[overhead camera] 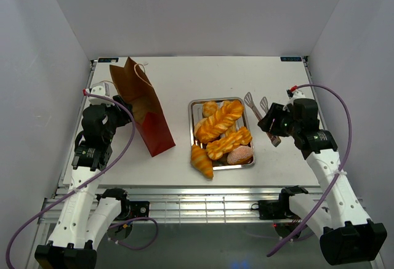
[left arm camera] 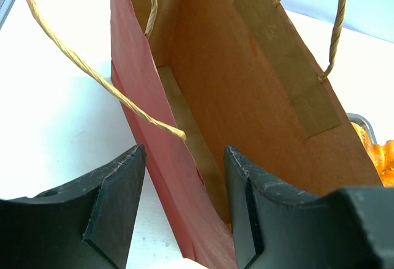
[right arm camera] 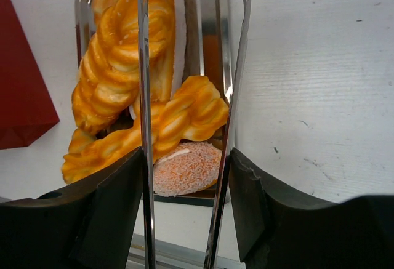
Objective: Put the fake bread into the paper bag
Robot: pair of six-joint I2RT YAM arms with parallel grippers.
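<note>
The red paper bag [overhead camera: 143,108] stands open at the left, tilted, its brown lining showing in the left wrist view [left arm camera: 246,96]. My left gripper [overhead camera: 125,110] is open, its jaws either side of the bag's near red wall [left arm camera: 184,183]. The fake bread, several golden braided loaves [overhead camera: 218,121], a croissant [overhead camera: 202,161] and a pinkish roll [overhead camera: 240,154], is piled in the silver tray [overhead camera: 191,106]. My right gripper [overhead camera: 271,122] is open around the metal tongs [overhead camera: 257,104], right of the tray. In the right wrist view, the tong arms [right arm camera: 143,96] point over the loaves [right arm camera: 117,72] and the pinkish roll [right arm camera: 188,167].
White walls close in the table on the left, right and back. The croissant hangs over the tray's front left corner. A corner of the bag [right arm camera: 18,96] shows left of the tray [right arm camera: 209,35] in the right wrist view.
</note>
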